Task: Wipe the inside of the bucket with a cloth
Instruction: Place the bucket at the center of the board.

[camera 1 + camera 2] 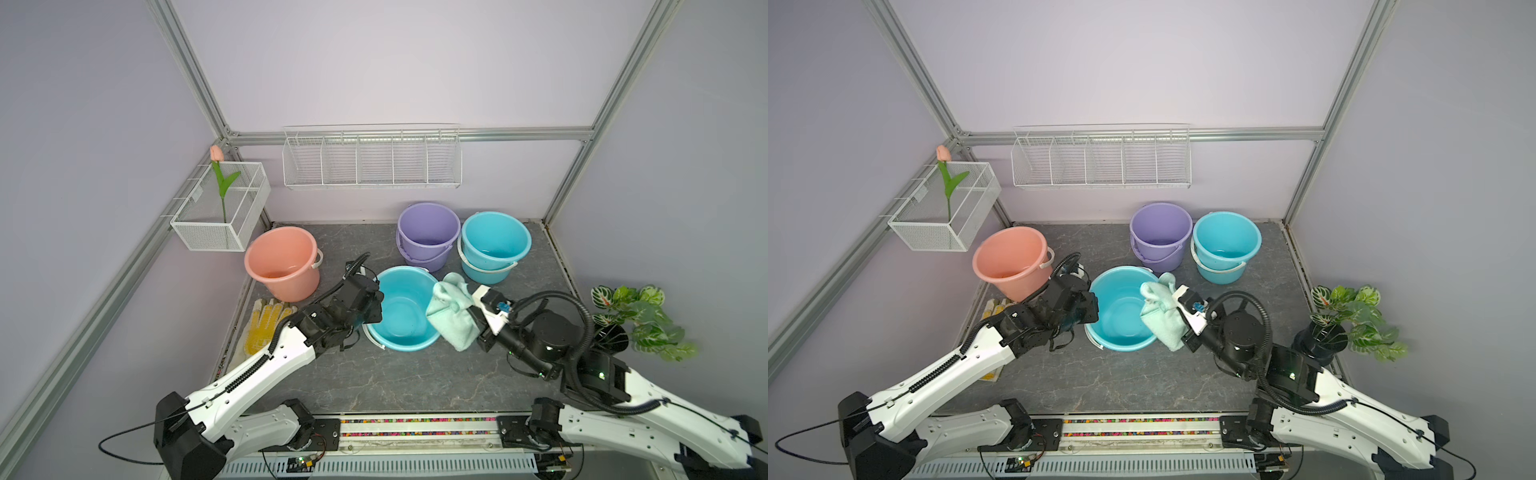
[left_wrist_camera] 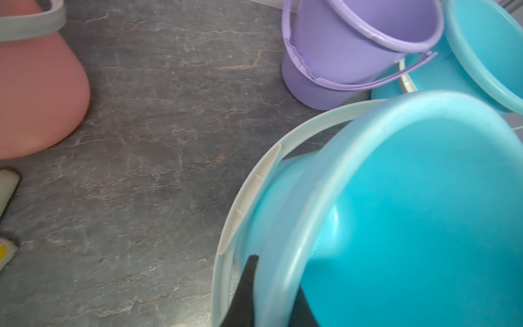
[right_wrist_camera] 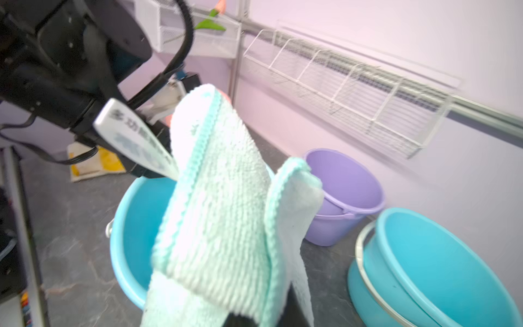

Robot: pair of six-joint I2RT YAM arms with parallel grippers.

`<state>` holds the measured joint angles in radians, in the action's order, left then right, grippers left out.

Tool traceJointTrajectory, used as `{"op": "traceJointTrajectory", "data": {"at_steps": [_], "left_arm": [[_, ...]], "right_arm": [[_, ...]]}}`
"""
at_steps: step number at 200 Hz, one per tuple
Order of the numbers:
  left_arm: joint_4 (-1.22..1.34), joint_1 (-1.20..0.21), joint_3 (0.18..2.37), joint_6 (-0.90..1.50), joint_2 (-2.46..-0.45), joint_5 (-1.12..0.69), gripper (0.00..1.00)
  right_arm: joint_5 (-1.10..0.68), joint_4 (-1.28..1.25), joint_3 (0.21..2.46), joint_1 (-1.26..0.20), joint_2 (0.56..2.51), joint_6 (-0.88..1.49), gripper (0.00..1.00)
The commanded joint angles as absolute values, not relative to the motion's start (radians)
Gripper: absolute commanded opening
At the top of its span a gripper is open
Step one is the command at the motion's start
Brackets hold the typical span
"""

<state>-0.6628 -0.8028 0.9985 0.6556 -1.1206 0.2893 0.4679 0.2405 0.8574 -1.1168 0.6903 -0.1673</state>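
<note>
– Right claw (image 1: pixel 473 321) first, since its dark fingers crowd the bottom of the wrist view. It is clamped shut on a pale mint-green microfibre cloth (image 1: pixel 451 316), which stands up out of the grip in a folded bunch.

– And the other one?

– Left claw (image 2: pixel 276 307) is closed too, pinching the rim of the sky-blue plastic bucket (image 1: pixel 401 316) with one finger inside the wall and one outside. The bucket looks tipped off level.

– Where does the bucket lie from the cloth?

– In a top view, straight out at nine o'clock from the right claw. The cloth overlaps the bucket's three o'clock rim, its long axis running twelve to six. The left claw holds the opposite rim at nine. Whether fabric touches plastic I cannot tell.

– Which arm wipes?

– The right, I judge. It has the cloth and is drawing it away toward three while the left carries the bucket to the back.
</note>
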Motion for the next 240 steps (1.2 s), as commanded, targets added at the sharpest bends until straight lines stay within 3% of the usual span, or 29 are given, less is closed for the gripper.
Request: {"op": "traceJointTrajectory", "data": {"at_steps": [1, 58, 138, 240], "left_arm": [[-0.717, -0.711, 1.031, 0.723, -1.1, 0.25, 0.0], [-0.719, -0.468, 1.095, 0.885, -1.159, 0.27, 0.0], [-0.685, -0.344, 1.402, 0.973, -1.499, 0.286, 0.0], [-0.663, -0.241, 1.738, 1.026, -1.914, 0.088, 0.0]], "right_arm": [[0.617, 0.233, 0.836, -1.104, 0.607, -0.123, 0.07], [0.653, 0.288, 0.814, -1.099, 0.507, -0.108, 0.07], [0.638, 0.294, 0.825, -1.097, 0.497, -0.105, 0.07], [0.631, 0.315, 0.828, -1.097, 0.488, -0.094, 0.07]]}}
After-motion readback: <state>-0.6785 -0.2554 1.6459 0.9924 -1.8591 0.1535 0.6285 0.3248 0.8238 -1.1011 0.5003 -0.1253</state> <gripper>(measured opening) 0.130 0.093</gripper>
